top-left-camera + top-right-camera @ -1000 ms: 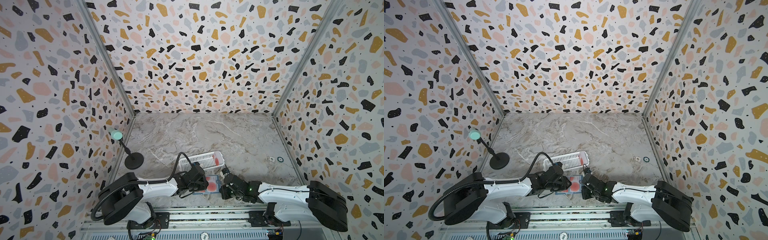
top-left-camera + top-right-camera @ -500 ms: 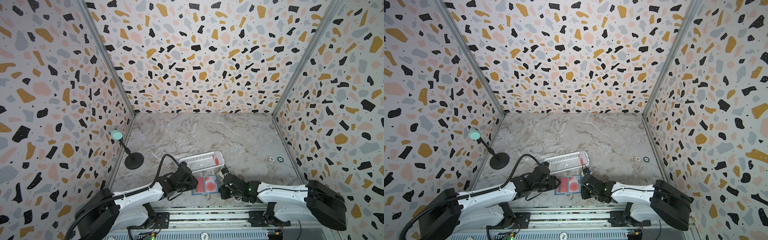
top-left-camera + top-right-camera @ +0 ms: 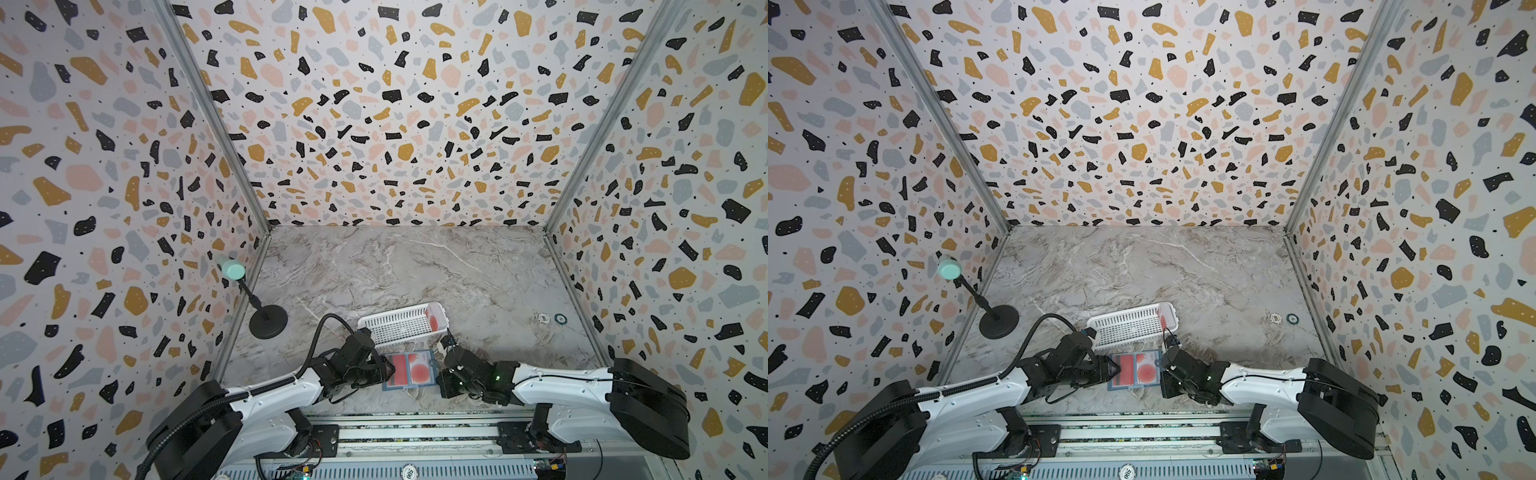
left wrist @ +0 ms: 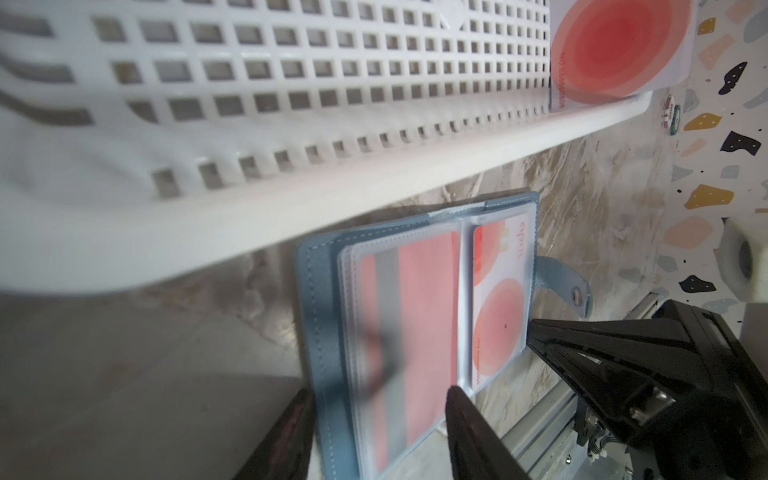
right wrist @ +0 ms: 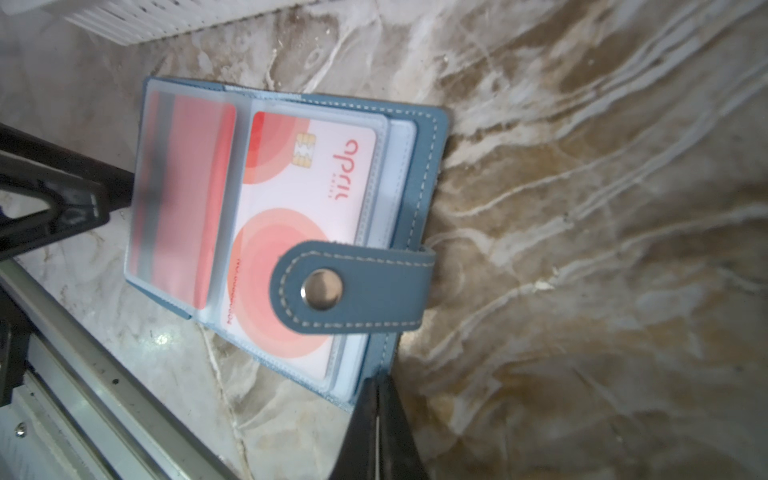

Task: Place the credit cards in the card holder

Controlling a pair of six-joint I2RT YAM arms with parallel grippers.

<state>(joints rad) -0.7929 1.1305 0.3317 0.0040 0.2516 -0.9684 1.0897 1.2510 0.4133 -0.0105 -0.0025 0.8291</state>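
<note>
The card holder lies open on the desk between both pincers, with a red-backed card and a pale-faced card in its pockets. The left pincer has just spread apart and backed off the red-backed card, so that card is probably seated. The right pincer, nearly shut, pinches the cover's edge. A third card waits in the basket beyond them.

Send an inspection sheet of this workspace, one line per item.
Surface: grey marbled tabletop; no spill seen.
Job's things: slate-blue booklet card holder lies open, a red-backed credit card and a pale red-circle credit card in its clear pockets; a third card in the white slotted plastic basket.
Clutter: the basket; black stand with mint-green head; two small round tokens.
Grippers: left gripper open over the holder's red-backed side; right gripper shut on the holder's edge.
Cables: black cable arcs above the left arm.
Surroundings: terrazzo-patterned walls; metal rail in front.
</note>
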